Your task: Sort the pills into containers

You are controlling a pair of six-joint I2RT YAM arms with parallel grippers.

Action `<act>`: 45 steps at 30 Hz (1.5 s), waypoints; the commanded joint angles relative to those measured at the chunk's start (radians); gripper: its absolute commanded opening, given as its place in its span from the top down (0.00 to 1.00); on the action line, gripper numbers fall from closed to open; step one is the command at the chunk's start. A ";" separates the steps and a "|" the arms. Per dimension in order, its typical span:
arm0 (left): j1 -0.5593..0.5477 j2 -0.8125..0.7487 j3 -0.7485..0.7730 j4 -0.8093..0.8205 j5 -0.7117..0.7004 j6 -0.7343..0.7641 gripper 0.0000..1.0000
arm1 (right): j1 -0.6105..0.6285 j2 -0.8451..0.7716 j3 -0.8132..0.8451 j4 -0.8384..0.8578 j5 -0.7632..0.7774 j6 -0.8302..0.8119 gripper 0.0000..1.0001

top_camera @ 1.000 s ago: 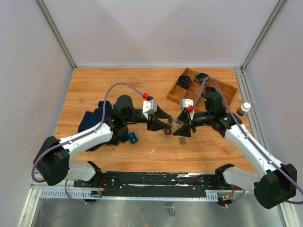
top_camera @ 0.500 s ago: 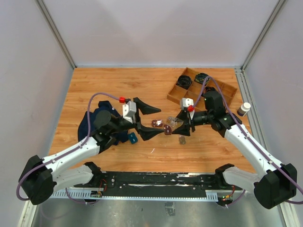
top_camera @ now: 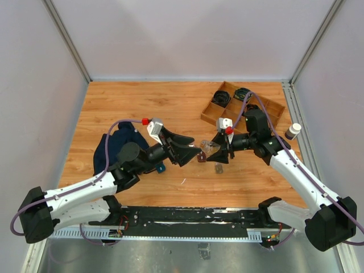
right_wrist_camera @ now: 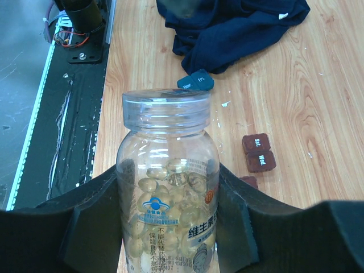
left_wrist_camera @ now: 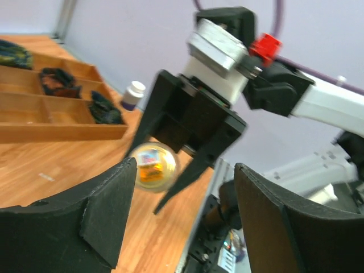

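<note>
My right gripper [right_wrist_camera: 169,199] is shut on a clear pill bottle [right_wrist_camera: 166,165] full of pale yellow softgel pills, its clear lid [right_wrist_camera: 166,108] on. The bottle [top_camera: 209,147] lies level over the table, lid toward the left arm. My left gripper [top_camera: 195,151] stands open just left of it, with nothing between its fingers [left_wrist_camera: 105,213]. In the left wrist view the bottle's end [left_wrist_camera: 152,165] shows ahead of the jaws. Two dark-brown containers [right_wrist_camera: 259,152] marked "Sat" and "Wed" sit side by side on the wood [top_camera: 201,157].
A blue pill box [right_wrist_camera: 195,79] lies by a dark blue cloth [top_camera: 116,145]. A wooden divided tray [top_camera: 267,111] with black cables stands back right. A small white-capped bottle [top_camera: 293,131] is at the right edge. A grey box [top_camera: 219,168] lies below the right gripper.
My left gripper let go at the bottle's lid end, pulled back left with its jaws wide, then came forward again with the jaws narrower. The right gripper and bottle stayed put.
</note>
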 commanded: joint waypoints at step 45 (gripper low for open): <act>-0.011 0.152 0.179 -0.302 0.253 0.594 0.88 | 0.000 -0.005 0.012 0.023 -0.023 0.003 0.99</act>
